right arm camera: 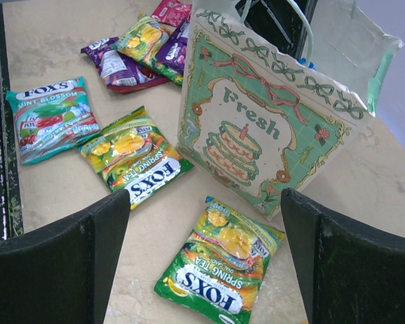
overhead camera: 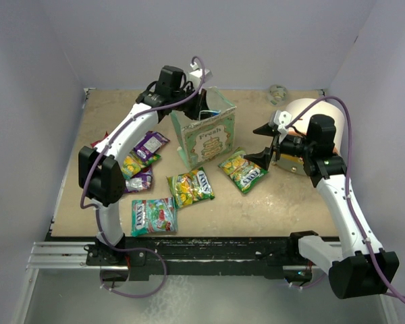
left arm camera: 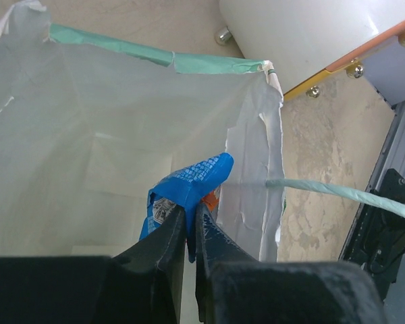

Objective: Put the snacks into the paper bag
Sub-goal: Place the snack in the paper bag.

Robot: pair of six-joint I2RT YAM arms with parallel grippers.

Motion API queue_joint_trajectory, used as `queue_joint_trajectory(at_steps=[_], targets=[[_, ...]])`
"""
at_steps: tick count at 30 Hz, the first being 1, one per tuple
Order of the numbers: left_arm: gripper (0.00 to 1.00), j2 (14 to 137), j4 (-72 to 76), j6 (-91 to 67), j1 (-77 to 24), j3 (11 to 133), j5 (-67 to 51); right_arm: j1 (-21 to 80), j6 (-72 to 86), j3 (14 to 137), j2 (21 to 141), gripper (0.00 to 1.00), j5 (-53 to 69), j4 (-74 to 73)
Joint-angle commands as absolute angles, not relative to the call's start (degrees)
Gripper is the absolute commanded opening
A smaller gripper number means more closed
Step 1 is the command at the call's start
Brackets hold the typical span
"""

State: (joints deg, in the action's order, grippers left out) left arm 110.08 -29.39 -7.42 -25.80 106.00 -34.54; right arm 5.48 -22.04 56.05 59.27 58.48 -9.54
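Tabletop [overhead camera: 283,202]; blue packet [left arm camera: 189,182] within bag [left arm camera: 88,135] walls

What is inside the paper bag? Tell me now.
Inside the paper bag, the left tool pinches a small blue packet. The tool covers the bottom, so anything lying there is hidden.

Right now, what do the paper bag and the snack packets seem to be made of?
Paper bag: matte printed paper, sharp folds, ragged inner edges. Nearest yellow-green packet: probably thin plastic film, glossy, with glints and wrinkles. Blue packet between the left fingers: likely the same crinkled film.
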Motion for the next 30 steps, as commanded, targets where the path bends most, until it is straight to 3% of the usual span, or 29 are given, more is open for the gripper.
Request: queue_joint_trajectory(at_steps=[1,18,28,30], targets=[[0.18,109.50,-29.40,-6.05,-25.76,109.08,-36.55,5.19,-21.62,56.32,58.84,0.94,60.10,-7.47],[0.58,100.79,-29.14,6.43,-25.80,106.86,-29.70,5.19,-21.77,56.25,59.13,0.95,59.81,-7.41],[0.74,86.86,-22.13,14.95,-25.75,94.77,-19.73,5.19,-21.81,56.21,59.61,0.95,58.78,-7.37],[0.81,83.09,-21.44,18.18,-25.76,92.10,-16.93,5.19,-21.89,56.19,59.83,0.95,58.48,-7.38]])
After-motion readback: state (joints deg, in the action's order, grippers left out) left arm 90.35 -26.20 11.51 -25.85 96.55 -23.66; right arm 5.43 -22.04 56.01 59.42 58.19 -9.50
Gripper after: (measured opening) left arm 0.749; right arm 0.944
